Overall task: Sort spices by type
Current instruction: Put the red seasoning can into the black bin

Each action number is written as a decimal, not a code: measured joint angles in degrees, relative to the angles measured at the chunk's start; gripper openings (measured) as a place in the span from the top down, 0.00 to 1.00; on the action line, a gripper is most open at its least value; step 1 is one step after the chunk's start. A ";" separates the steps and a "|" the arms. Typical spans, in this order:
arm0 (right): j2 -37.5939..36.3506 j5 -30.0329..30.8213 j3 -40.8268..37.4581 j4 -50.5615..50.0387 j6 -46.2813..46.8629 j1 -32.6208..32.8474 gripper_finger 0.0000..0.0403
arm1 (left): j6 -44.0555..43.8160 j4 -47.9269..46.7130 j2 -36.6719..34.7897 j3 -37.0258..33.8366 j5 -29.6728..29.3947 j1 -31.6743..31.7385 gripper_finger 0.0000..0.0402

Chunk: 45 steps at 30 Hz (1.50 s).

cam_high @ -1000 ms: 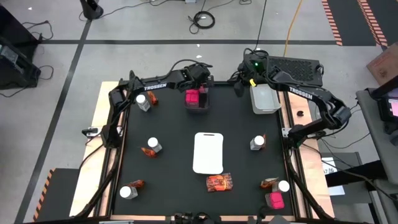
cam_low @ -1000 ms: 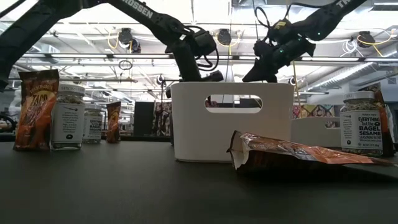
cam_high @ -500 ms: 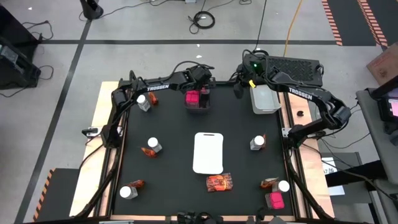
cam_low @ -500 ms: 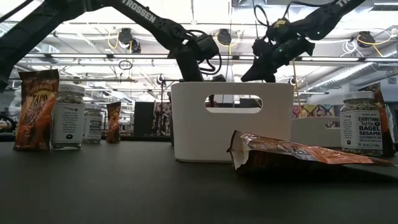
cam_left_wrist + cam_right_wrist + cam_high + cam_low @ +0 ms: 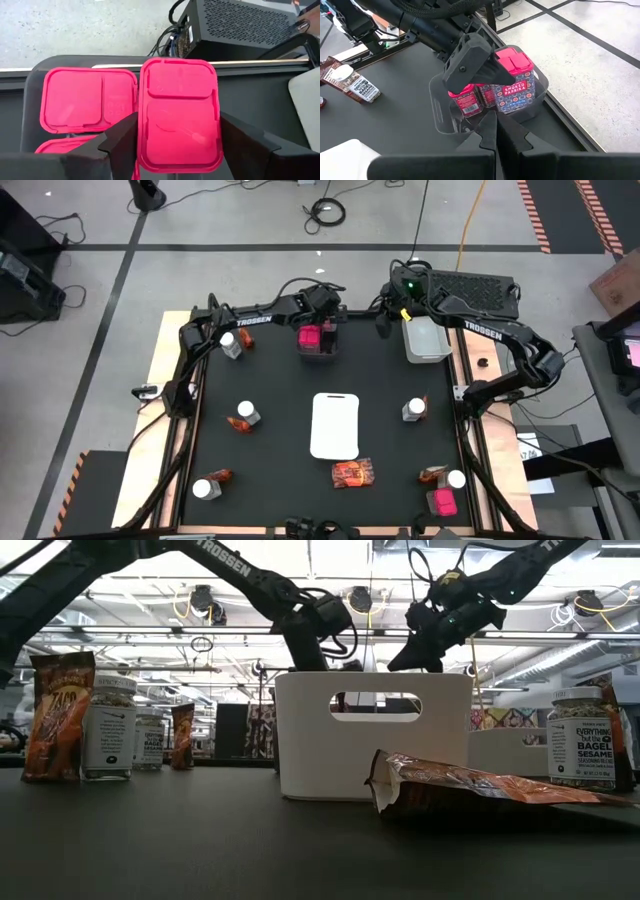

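A dark grey bin stands at the table's far edge, left of centre, with bright pink cube boxes in it. My left gripper reaches down into it and is shut on one pink box. Another pink box stands beside that one. My right gripper is shut on nothing and hovers between this bin and a light grey bin. Clear jars with white caps and red-orange packets are spread over the black mat. My left gripper has the pink box between its two fingers, one on each long side, just below the lid. The fingers slant down from above and from the near left. The box is upright inside the bin, held higher than its neighbours. Its bottom is hidden by the bin wall.
A deep white bin stands at mid-table. Jar-and-packet pairs sit at far left, near left, right and near right. Another pink box sits at the near right corner.
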 joint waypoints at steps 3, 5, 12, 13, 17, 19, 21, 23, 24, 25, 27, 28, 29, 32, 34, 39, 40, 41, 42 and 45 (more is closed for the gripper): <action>0.00 0.00 0.00 -0.02 -0.02 0.00 1.00 | -0.33 0.32 0.00 0.00 -0.38 0.11 0.37; 0.00 0.00 0.00 -0.13 -0.10 0.00 1.00 | -0.35 0.34 0.00 0.00 -0.66 0.11 0.37; 0.00 -0.02 0.00 -0.28 -0.52 0.00 1.00 | -0.17 0.69 0.00 0.00 -0.77 0.11 0.37; 0.00 -0.02 0.00 -0.28 -0.50 0.00 1.00 | 0.00 0.69 0.00 0.00 -0.74 0.11 0.37; 0.00 -0.04 0.00 -0.26 -0.52 0.00 1.00 | 3.53 1.16 -0.98 0.00 2.72 0.63 0.37; -0.04 -0.68 0.00 -0.26 -0.51 0.00 1.00 | 9.45 2.45 -2.60 0.00 6.85 0.81 0.37; -0.44 -1.79 -0.02 -0.28 -0.50 -0.02 1.00 | 15.72 2.66 -4.38 0.11 10.07 0.76 0.37; -1.23 -2.97 -0.02 -0.24 -0.24 0.00 1.00 | 21.42 1.24 -5.07 0.20 12.16 -0.05 0.37; -1.65 -3.02 -0.02 -0.22 0.13 0.00 1.00 | 23.27 0.03 -5.14 0.18 12.91 -0.36 0.37; -1.97 -3.03 -0.02 -0.17 0.20 0.00 1.00 | 25.00 -1.64 -5.02 0.11 13.95 -0.60 0.38; -2.54 -3.01 -0.02 -0.16 0.29 0.00 1.00 | 26.94 -4.07 -4.64 -0.04 16.86 -0.66 0.40; -2.78 -2.99 -0.02 -0.14 0.49 0.00 1.00 | 27.49 -4.26 -4.31 -0.03 17.98 -0.64 0.42; -3.03 -2.97 -0.02 -0.14 0.93 0.00 1.00 | 28.17 -4.39 -4.09 0.02 18.99 -0.68 0.44; -3.55 -2.95 -0.02 -0.13 2.38 0.00 1.00 | 30.17 -5.48 -3.39 0.00 19.17 -0.81 0.54; -3.63 -2.93 -0.02 -0.15 3.19 0.00 1.00 | 32.34 -5.73 -3.19 0.00 19.12 -0.97 0.62; -3.63 -2.82 -0.02 -0.26 5.47 0.20 1.00 | 41.72 -7.42 -3.19 0.00 18.62 -0.81 0.88; -3.63 -2.76 -0.02 -0.26 5.58 0.38 1.00 | 43.85 -7.31 -3.19 0.00 18.56 -0.81 0.94; -3.63 -2.75 -0.02 -0.26 5.58 0.61 1.00 | 45.56 -7.20 -3.19 0.00 18.33 -0.87 0.97; -3.63 -2.77 -0.02 -0.26 5.58 0.85 1.00 | 46.97 -7.20 -3.19 0.00 18.06 -0.87 0.98; -3.63 -2.76 -0.02 -0.26 6.10 1.64 1.00 | 51.63 -7.13 -2.85 0.02 18.05 -0.81 0.98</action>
